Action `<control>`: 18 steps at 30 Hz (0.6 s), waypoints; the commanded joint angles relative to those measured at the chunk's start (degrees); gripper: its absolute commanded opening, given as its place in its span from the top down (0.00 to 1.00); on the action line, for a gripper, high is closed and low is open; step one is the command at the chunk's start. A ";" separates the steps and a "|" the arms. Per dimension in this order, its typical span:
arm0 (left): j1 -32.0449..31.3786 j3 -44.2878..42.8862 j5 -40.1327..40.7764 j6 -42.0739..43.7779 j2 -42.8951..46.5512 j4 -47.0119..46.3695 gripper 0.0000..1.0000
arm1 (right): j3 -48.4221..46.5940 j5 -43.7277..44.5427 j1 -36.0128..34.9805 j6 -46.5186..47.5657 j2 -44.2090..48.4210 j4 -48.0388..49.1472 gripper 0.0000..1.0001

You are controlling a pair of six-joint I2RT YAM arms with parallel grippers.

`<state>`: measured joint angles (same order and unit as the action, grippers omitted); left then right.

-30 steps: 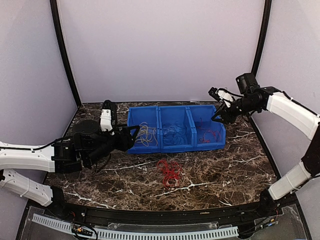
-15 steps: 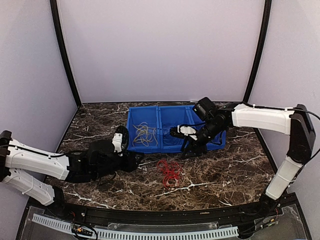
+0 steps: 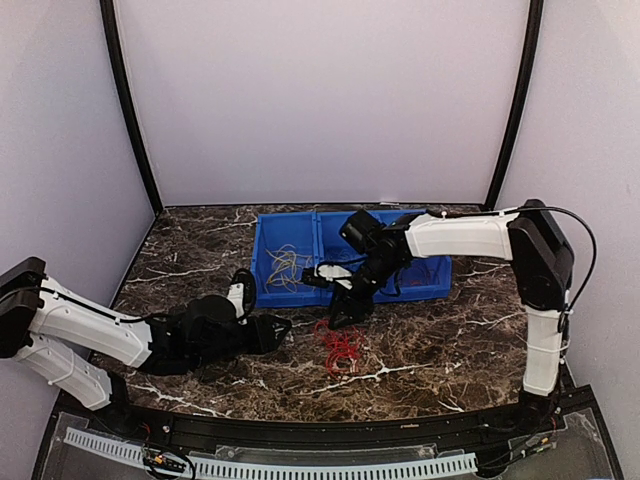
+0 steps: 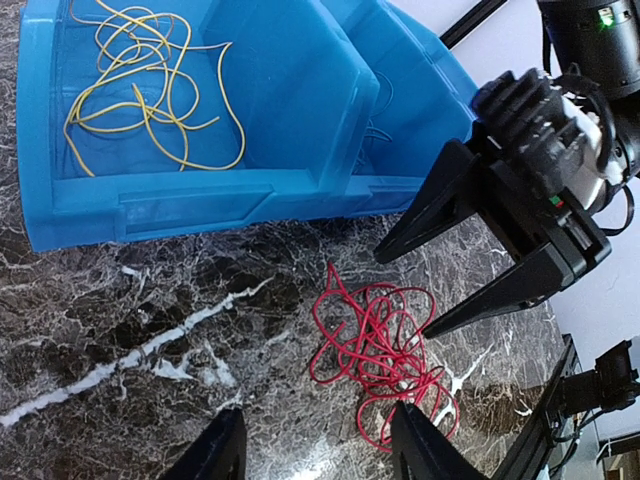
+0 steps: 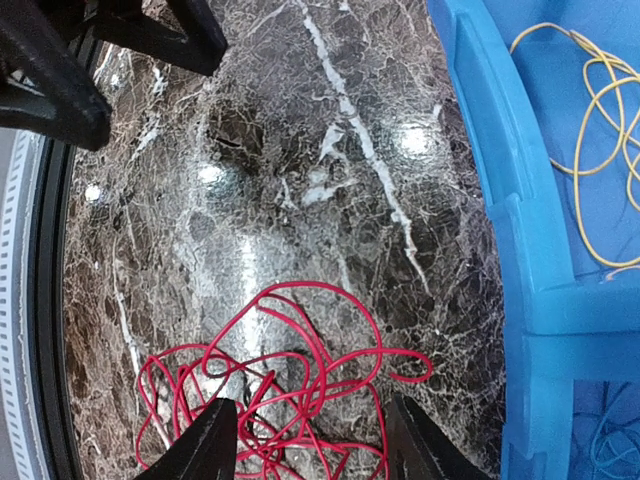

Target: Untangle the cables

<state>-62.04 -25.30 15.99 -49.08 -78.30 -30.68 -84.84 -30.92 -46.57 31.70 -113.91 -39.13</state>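
Both apart, left pincer (image 4: 318,435) and right pincer (image 5: 305,425) near red cables (image 3: 340,345) on dark veined marble (image 3: 450,340); walls (image 3: 320,100) seem pale lilac.

Red cables (image 5: 268,388): lower loops cut off at edge between right jaws. Blue bin (image 5: 490,170): cropped right of same jaws; far compartments partly hidden behind divider beyond left jaws.

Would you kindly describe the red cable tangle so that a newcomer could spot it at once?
Find the blue three-compartment bin at the back of the dark marble table. Just in front of its middle, on bare marble, lies a loose tangle of thin red cables. It alone lies outside the bin, unlike the yellow cables in the left compartment.
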 commanded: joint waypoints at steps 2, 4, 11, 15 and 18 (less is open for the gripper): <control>-0.10 0.60 -0.26 -0.97 1.62 -1.72 0.48 | -3.68 -3.32 -0.80 -1.99 -3.45 -0.75 0.48; -0.12 0.32 -0.10 -0.55 1.54 -1.37 0.48 | -4.20 -3.81 -0.81 -2.08 -4.10 -1.08 0.51; -0.15 -0.22 -0.58 0.05 0.01 -2.42 0.48 | -4.56 -6.60 -0.81 -1.89 -3.96 -2.21 0.95; -0.10 -0.73 -3.60 2.93 -2.01 -7.56 0.47 | -4.39 -7.85 -0.81 -2.27 -1.42 -3.21 1.00; -0.61 -3.38 -8.28 5.74 -4.91 -9.20 0.44 | -4.20 -9.43 -0.81 -3.14 1.42 -3.60 1.00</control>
<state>-62.04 -25.56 13.10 -47.64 -80.64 -35.05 -88.16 -36.86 -46.83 29.54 -117.60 -41.21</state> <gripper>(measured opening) 0.550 0.013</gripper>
